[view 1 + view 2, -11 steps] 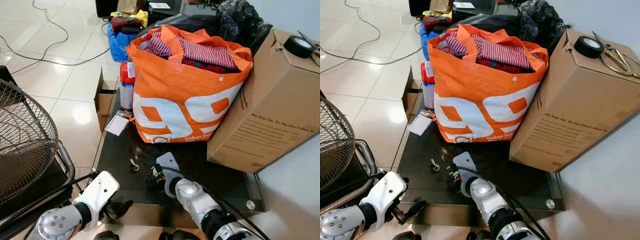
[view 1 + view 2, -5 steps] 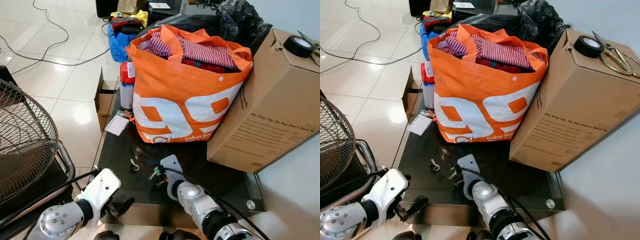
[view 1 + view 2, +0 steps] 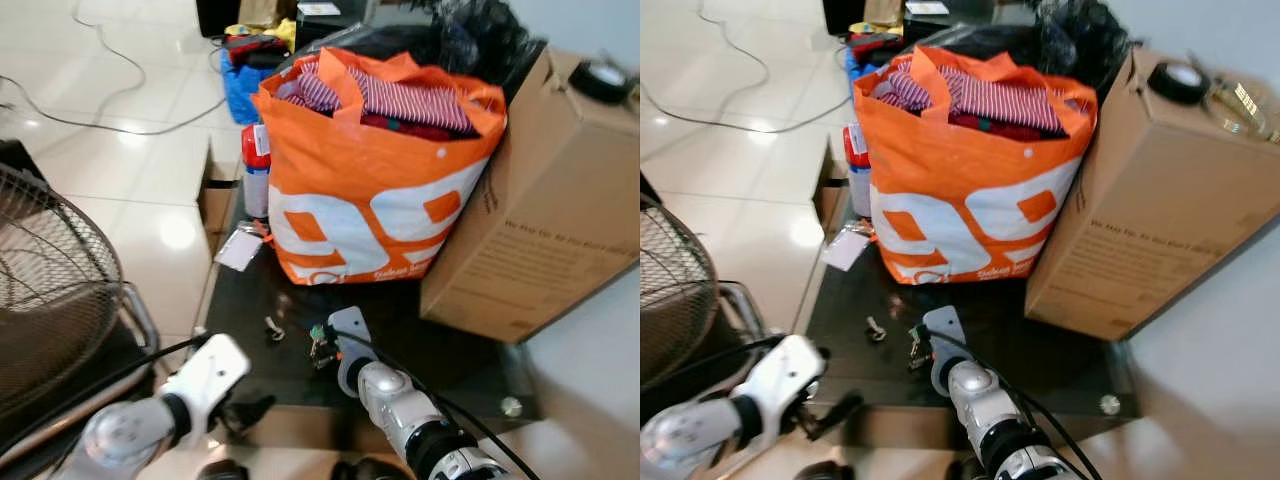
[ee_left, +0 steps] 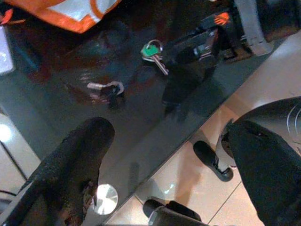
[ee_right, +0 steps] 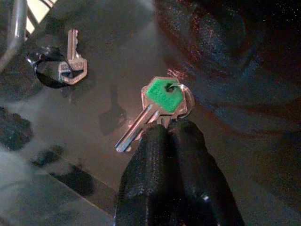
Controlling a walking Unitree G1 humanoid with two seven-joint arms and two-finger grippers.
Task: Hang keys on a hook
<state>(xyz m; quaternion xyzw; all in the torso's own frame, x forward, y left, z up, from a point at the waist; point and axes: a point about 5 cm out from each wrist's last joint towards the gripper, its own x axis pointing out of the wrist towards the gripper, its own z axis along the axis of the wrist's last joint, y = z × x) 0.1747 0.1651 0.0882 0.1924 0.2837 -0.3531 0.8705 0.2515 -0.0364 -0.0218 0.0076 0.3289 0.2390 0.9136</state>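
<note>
Keys point(image 5: 162, 101) with the green head hang just in front of the orange bag point(image 3: 370, 190) — your right gripper point(image 5: 169, 132) pinches them above the desk point(image 3: 250, 300); left gripper point(image 4: 164, 165) jaws spread apart.

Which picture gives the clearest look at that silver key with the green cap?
The right wrist view: the silver key with the green cap sits large and sharp at the right gripper. The left wrist view shows it smaller, hanging above the dark glass table. The eye views show a green speck.

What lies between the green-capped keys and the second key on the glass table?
Only bare dark glass separates the green-capped keys from the second key, as the right wrist view shows.
</note>
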